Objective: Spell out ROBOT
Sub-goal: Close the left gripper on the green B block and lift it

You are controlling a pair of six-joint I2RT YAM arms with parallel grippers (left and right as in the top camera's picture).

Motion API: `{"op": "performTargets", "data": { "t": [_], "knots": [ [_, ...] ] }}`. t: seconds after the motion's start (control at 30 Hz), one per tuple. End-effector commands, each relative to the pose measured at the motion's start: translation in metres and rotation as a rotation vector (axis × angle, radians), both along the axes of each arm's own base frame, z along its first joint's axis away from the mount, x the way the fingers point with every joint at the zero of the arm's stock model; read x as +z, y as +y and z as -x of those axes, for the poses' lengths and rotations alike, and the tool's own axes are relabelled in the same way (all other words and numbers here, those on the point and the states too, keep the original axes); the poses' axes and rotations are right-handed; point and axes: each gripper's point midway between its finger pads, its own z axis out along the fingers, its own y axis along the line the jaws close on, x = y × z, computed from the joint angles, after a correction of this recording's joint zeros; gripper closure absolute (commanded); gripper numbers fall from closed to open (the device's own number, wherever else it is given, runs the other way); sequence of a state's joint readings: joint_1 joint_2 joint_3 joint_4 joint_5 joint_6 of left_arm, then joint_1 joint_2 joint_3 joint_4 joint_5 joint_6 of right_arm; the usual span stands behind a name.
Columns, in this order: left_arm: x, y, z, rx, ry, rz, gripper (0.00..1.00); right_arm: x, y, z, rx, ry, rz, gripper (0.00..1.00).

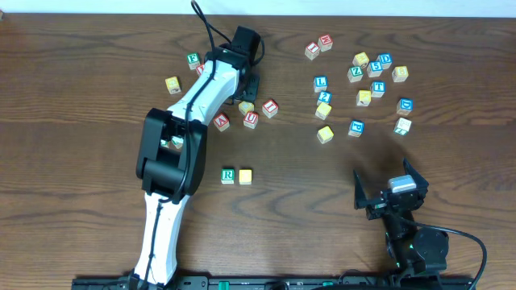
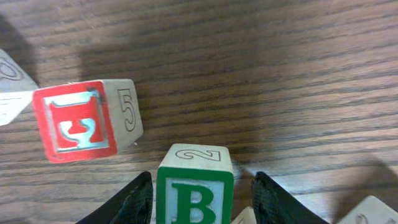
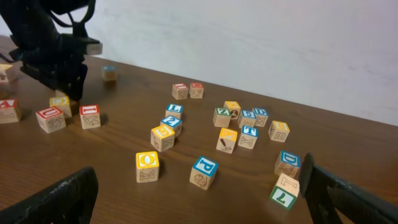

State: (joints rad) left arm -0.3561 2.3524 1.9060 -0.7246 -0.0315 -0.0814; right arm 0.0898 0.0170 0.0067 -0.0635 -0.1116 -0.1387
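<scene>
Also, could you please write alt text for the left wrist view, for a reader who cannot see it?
The green B cube sits on the wood table between the black fingers of the part-open left claw, a gap on each side. A red-faced cube, slightly turned, lies up and to its left.

Overhead view: even, diffuse light on the dark wooden table (image 1: 81,97), with short soft shadows beside the scattered cubes (image 1: 321,83). Left wrist view: green B cube (image 2: 194,199) slightly soft at close range, with broad dim shadows across the wood. Right wrist view: mid-table sharp, right gripper (image 3: 196,194) fingers (image 3: 59,199) blurred, wall (image 3: 249,37) bright beyond the far edge.
</scene>
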Motion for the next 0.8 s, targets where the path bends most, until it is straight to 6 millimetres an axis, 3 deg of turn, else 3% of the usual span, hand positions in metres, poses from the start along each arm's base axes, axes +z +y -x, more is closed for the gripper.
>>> {"op": "performTargets", "data": {
  "t": [0.0, 0.2, 0.47, 0.53, 0.63, 0.77],
  "knots": [
    [-0.012, 0.001, 0.004, 0.005, 0.023, -0.009, 0.50, 0.000, 0.000, 0.000, -0.001, 0.001, -0.011, 0.01],
    [-0.012, 0.001, 0.003, 0.005, 0.019, -0.007, 0.51, 0.000, 0.000, 0.000, -0.001, 0.001, -0.011, 0.01],
    [-0.011, -0.001, -0.001, 0.005, 0.004, -0.002, 0.62, 0.000, 0.000, 0.000, -0.001, 0.001, -0.011, 0.01],
    [-0.010, -0.001, -0.001, 0.005, 0.005, -0.002, 0.71, 0.000, 0.000, 0.000, -0.001, 0.001, -0.011, 0.01],
    [-0.008, -0.001, -0.001, 0.004, 0.005, -0.002, 0.77, 0.000, 0.000, 0.000, -0.001, 0.001, -0.011, 0.01],
    [0.015, -0.002, -0.003, 0.004, -0.028, 0.010, 0.79, 0.000, 0.000, 0.000, -0.001, 0.001, -0.011, 0.01]
  ]
}}
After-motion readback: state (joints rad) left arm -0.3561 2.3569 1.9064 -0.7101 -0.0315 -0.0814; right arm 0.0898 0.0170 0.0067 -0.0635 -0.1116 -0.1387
